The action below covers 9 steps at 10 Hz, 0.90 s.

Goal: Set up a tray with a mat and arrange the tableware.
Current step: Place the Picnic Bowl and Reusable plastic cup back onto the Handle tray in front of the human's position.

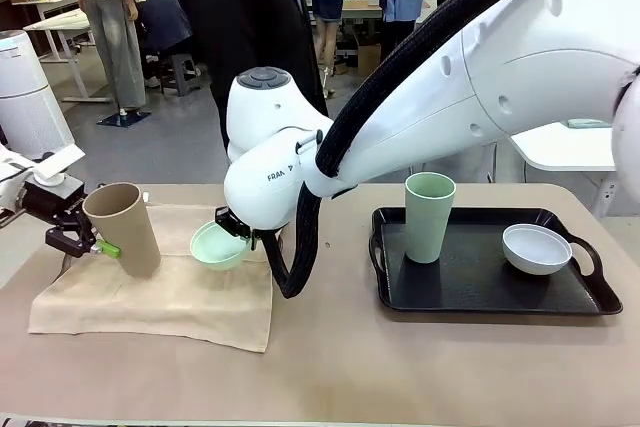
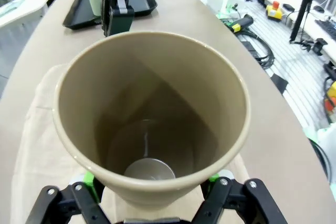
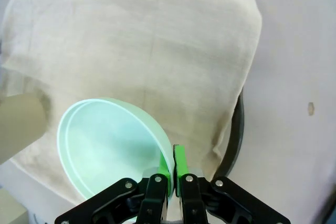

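Tan cup (image 1: 122, 229) first: it's over on the left of the table (image 1: 330, 367), base down at the beige mat (image 1: 160, 297), leaning a touch; whether it actually rests on the cloth, I can't tell. The left jaws are clamped around its lower part, and in the left wrist view the green pads (image 2: 88, 179) press in on either side of the cup (image 2: 152, 108).

Right beside it, the mint green bowl (image 1: 218, 245), tipped up at an angle at the mat's far right edge. The right jaws have pinched its rim, nearly shut; the right wrist view shows the two green pads (image 3: 179, 161) squeezing the thin wall of the bowl (image 3: 107, 140), one inside and one outside, with the mat (image 3: 147, 40) spread out beneath. The right arm (image 1: 480, 77) reaches clear across the middle to get there.

Well apart, on the right half of the table, sits the black tray (image 1: 470, 292). The pale green cup (image 1: 430, 215) stands upright in its left part, and the white bowl (image 1: 537, 249) sits near its right handle.
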Each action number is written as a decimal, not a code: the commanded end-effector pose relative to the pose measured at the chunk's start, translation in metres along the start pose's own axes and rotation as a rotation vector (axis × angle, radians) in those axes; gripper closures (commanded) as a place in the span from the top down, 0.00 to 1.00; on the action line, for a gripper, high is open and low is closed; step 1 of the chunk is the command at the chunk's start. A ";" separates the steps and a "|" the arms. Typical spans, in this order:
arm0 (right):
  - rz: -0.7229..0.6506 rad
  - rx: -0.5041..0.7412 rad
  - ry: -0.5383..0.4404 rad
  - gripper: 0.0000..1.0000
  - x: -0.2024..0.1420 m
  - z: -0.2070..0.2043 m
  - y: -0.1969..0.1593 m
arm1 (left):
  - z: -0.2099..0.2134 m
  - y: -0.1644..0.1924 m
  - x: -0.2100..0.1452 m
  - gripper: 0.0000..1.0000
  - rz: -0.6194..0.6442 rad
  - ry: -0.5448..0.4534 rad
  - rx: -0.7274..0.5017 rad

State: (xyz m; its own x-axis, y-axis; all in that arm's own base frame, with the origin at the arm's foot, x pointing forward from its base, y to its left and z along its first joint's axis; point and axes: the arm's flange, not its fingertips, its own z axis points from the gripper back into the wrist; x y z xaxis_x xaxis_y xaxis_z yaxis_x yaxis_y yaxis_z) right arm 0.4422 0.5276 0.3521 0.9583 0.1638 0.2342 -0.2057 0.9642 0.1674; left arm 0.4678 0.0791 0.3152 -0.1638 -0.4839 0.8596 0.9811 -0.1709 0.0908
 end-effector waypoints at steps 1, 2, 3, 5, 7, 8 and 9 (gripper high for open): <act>0.011 0.027 0.012 0.05 0.002 -0.011 -0.003 | -0.003 0.007 -0.008 0.85 -0.017 -0.031 0.016; 0.020 0.036 0.015 0.05 0.003 -0.015 -0.005 | -0.003 0.010 -0.011 0.85 -0.010 -0.055 0.008; 0.029 0.043 0.020 0.28 0.003 -0.016 -0.005 | -0.003 0.011 -0.011 1.00 0.000 -0.068 -0.002; 0.033 0.049 0.021 0.87 0.001 -0.015 -0.005 | -0.004 0.009 -0.014 1.00 0.039 -0.062 -0.008; 0.055 0.030 0.022 1.00 -0.004 -0.003 0.000 | -0.002 0.009 -0.012 1.00 0.095 -0.026 -0.020; 0.064 0.016 0.020 1.00 -0.007 0.007 0.000 | 0.002 0.010 -0.012 1.00 0.129 0.013 -0.018; 0.071 0.005 0.004 0.59 -0.012 0.018 -0.002 | 0.008 0.007 -0.015 1.00 0.155 0.061 -0.008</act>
State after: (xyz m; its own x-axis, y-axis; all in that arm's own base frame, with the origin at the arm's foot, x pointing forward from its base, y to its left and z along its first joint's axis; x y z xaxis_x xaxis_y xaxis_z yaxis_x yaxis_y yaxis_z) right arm 0.4367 0.5330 0.3571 0.9488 0.2133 0.2329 -0.2581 0.9486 0.1829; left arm 0.4786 0.0873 0.3008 -0.0500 -0.5042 0.8621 0.9923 -0.1226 -0.0142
